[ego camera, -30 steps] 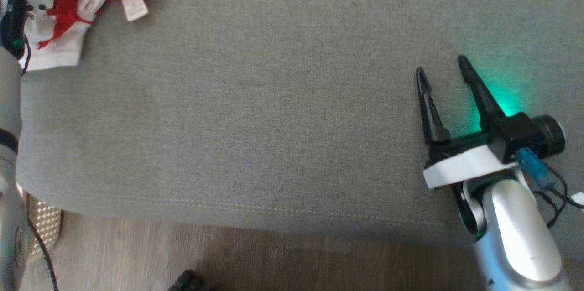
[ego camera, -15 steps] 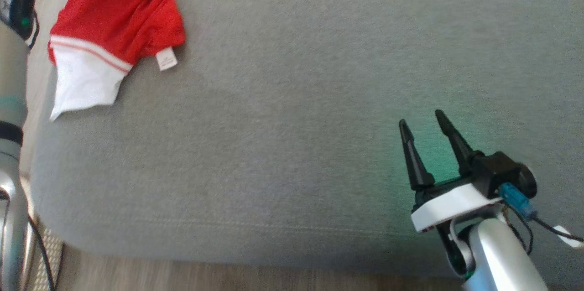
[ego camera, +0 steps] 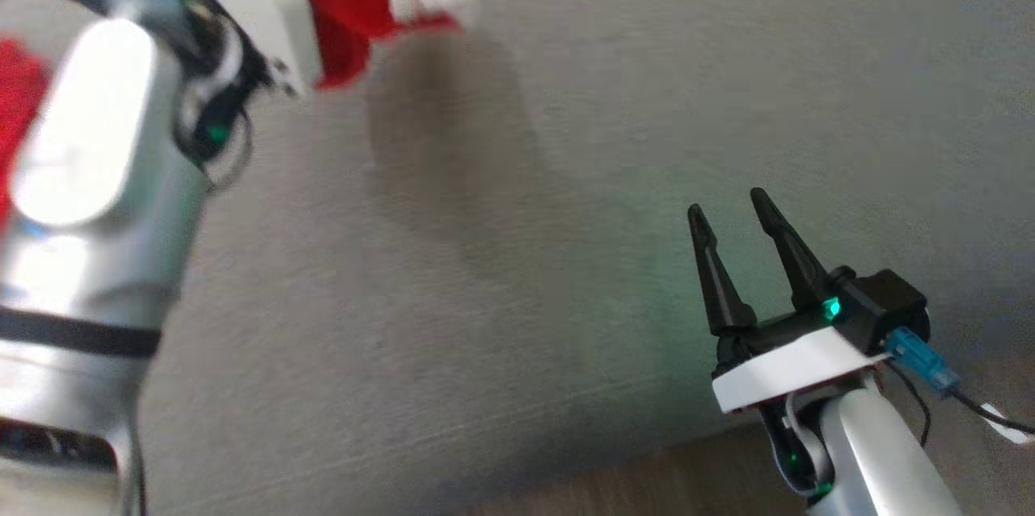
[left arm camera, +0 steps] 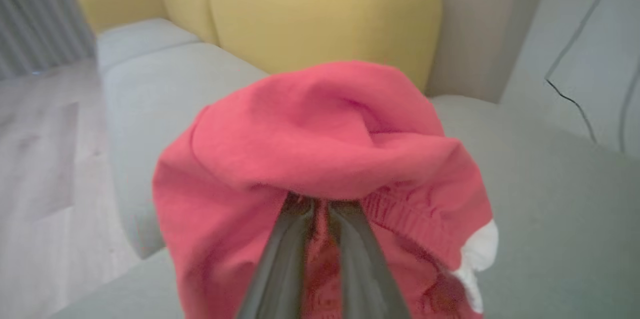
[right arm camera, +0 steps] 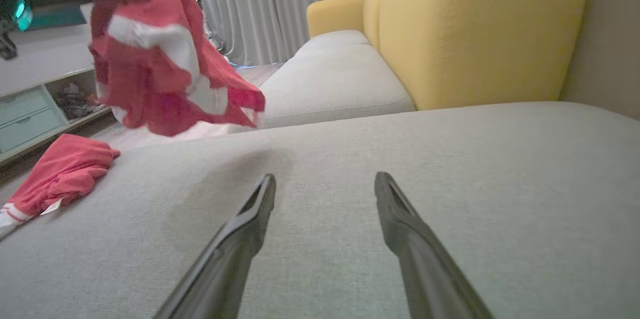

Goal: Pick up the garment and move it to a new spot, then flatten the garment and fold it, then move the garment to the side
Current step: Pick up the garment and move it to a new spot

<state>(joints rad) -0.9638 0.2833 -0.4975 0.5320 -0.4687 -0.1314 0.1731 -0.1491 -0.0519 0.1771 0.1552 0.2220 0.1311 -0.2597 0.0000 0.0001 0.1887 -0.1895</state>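
a grey sofa seat (right arm camera: 450, 159) meets a yellow backrest (right arm camera: 475, 34).

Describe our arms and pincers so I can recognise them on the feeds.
The left forearm and right forearm are glossy silver; the left wears a black band. The left pincer and right pincer each have two long, tapering dark fingers. The right's white plate carries a green light, blue connector and black cables.

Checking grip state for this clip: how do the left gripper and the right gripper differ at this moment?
The left gripper has its jaws shut on the red-and-white garment; the right gripper has its jaws open and empty. The left gripper holds its load raised, apparently clear of the grey cushion; the right gripper sits low over that cushion. Both have long dark fingers.
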